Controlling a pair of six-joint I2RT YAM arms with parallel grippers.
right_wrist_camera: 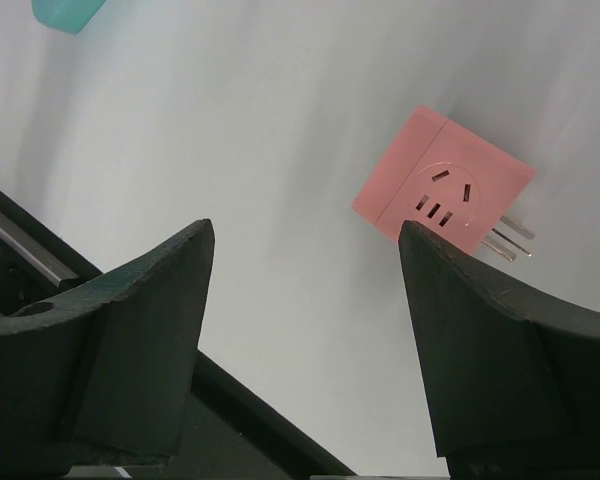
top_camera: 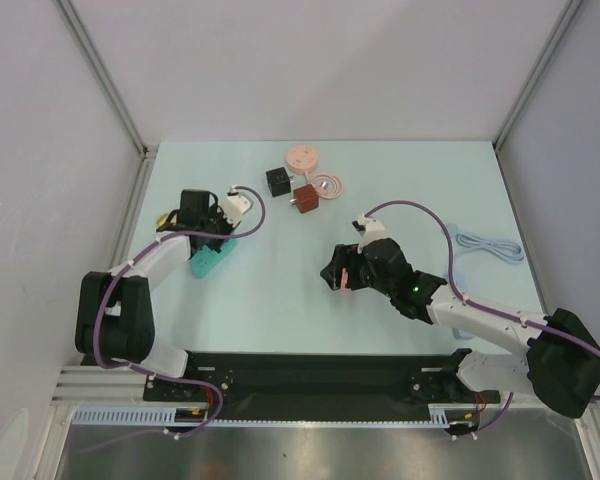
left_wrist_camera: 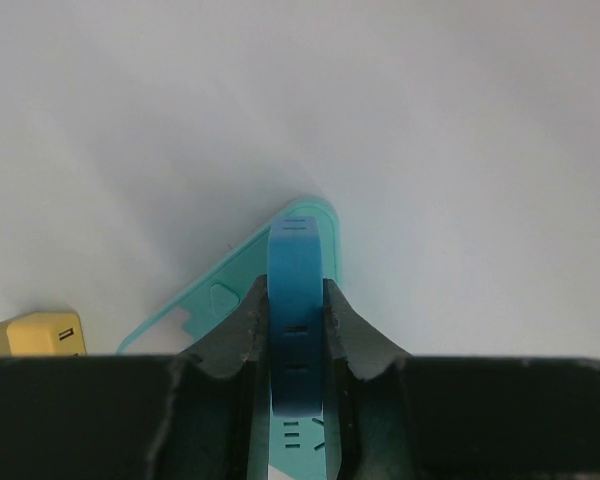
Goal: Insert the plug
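**Top view.** The left gripper [top_camera: 212, 242] sits at the left of the table [top_camera: 280, 310], over the far end of a teal power strip [top_camera: 210, 262]. The right gripper [top_camera: 343, 272] hangs low near mid-table over the pink plug [top_camera: 347, 279], of which only a sliver shows. A black cube [top_camera: 278, 180] and a red cube [top_camera: 305, 197] lie close together at the far side.

**Left wrist view.** The jaws are drawn in narrow and clamp a blue plug above the power strip. Both fingers [left_wrist_camera: 242, 325] press its sides, and its slotted face is towards the camera. A yellow block [left_wrist_camera: 40, 333] lies near.

**Right wrist view.** The jaws stand wide and hold nothing. The pink plug lies on the table beyond them with its prongs pointing to the right, nearer one finger [right_wrist_camera: 480, 340] than the other. No contact is visible.

**Assessment.** The blue plug appears secured, and the step in hand is fitting it to the strip. The prongs must be squared to a socket.
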